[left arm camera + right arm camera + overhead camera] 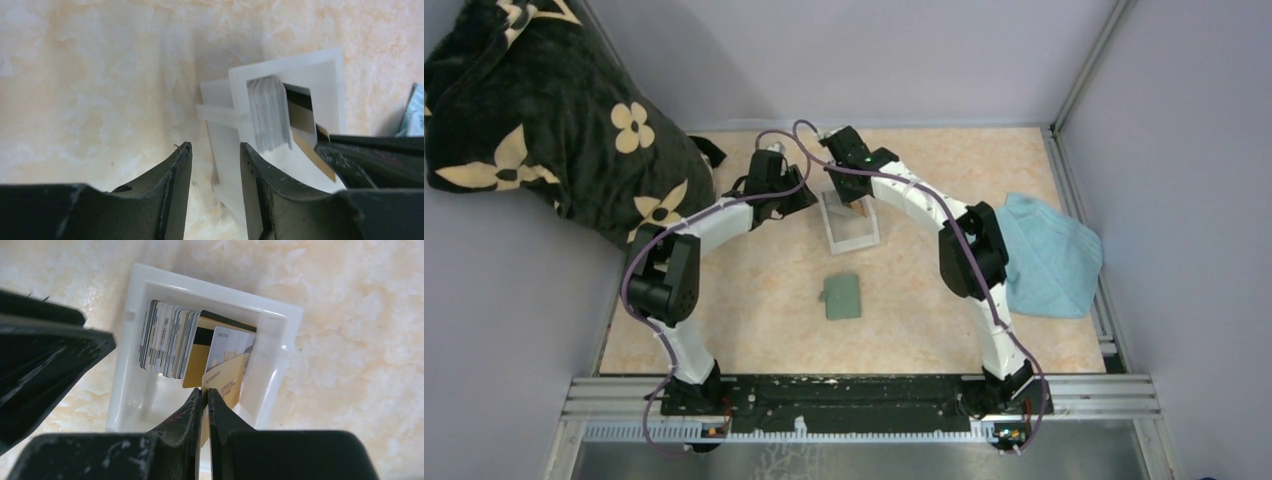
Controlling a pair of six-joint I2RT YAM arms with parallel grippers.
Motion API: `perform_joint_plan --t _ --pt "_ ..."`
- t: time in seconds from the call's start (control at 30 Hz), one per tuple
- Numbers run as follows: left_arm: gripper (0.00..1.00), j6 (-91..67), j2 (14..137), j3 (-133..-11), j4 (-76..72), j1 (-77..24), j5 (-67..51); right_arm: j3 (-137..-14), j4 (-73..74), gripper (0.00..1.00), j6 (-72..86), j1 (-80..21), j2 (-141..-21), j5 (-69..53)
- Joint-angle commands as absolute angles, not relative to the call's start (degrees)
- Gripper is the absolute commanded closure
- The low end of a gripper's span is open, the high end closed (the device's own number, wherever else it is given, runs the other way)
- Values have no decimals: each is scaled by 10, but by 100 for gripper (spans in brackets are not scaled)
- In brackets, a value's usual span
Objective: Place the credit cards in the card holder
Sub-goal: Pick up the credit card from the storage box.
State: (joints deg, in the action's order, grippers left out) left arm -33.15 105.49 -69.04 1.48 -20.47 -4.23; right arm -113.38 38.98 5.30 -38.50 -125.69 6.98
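Note:
The credit cards (167, 342) stand on edge as a stack in a white plastic tray (210, 292), with a whitish card (231, 342) and orange-yellow ones at the stack's right end. My right gripper (205, 392) is shut on an orange-yellow card (229, 382) inside the tray. In the top view it (856, 205) sits over the tray (854, 240). My left gripper (212, 147) is open, its jaws just left of the tray; whether they touch it I cannot tell. The grey-green card holder (842, 297) lies folded shut on the table, nearer than the tray.
A light blue towel (1049, 255) lies at the right, partly under the right arm. A black flowered cloth (544, 120) is piled at the far left. Grey walls close the table on three sides.

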Motion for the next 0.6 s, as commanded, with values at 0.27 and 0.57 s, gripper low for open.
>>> perform_joint_plan --t 0.27,0.57 --pt "46 -335 845 -615 -6 -207 -66 -1070 317 100 54 -392 -1097 135" --pt "45 -368 772 -575 7 -210 -92 -1004 302 100 62 -393 -1043 134"
